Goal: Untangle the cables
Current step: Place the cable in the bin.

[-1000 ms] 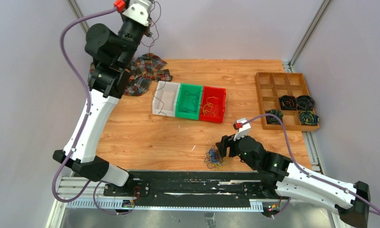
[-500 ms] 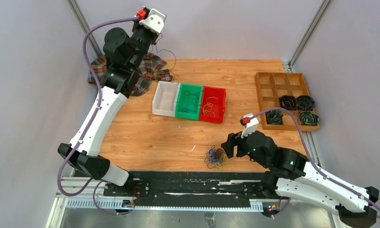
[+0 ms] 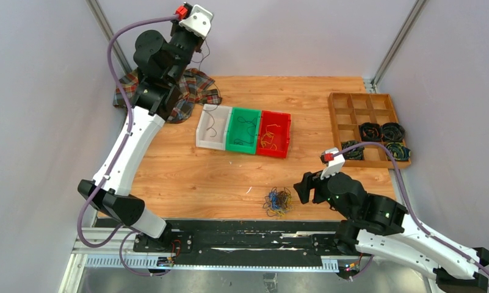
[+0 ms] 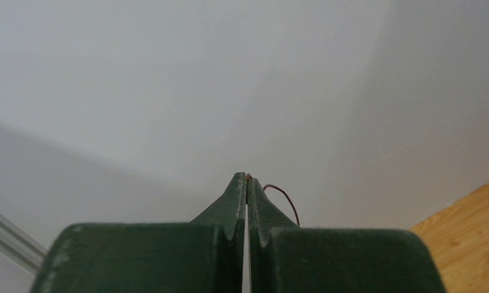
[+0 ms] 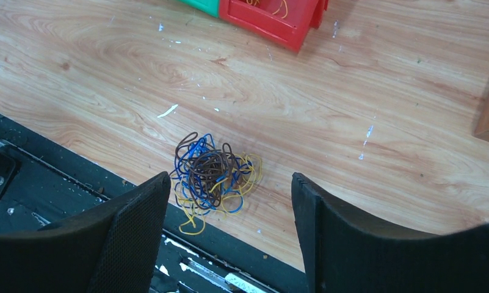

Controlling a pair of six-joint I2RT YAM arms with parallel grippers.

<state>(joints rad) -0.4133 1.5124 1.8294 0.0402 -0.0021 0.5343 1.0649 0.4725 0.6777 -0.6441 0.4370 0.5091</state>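
Wood-grain desk (image 3: 187,177), light finish, carries everything.

Left arm (image 3: 129,146): raised high over the far left corner. Left jaws pressed fully together, nipping a single wire (image 4: 282,195) at their very tips; the wire curls away to one side.

Right arm (image 3: 376,213): low along the near right edge. Right jaws spread wide, holding nothing, hovering just right of the cables (image 3: 277,202) and not touching them.

Wooden tray (image 3: 336,122), far right: dark coiled bundles (image 3: 370,130) in four compartments.

Plaid cloth (image 3: 193,91): crumpled at the far left, under the left arm.

White bin (image 3: 200,131), green bin (image 3: 231,131), red bin (image 3: 286,137): side by side mid-desk, a few loose wires in the green and red ones.

Cables: small clump of blue, yellow and dark brown loops at the near desk edge. One yellow loop overhangs the black rail (image 5: 58,183).
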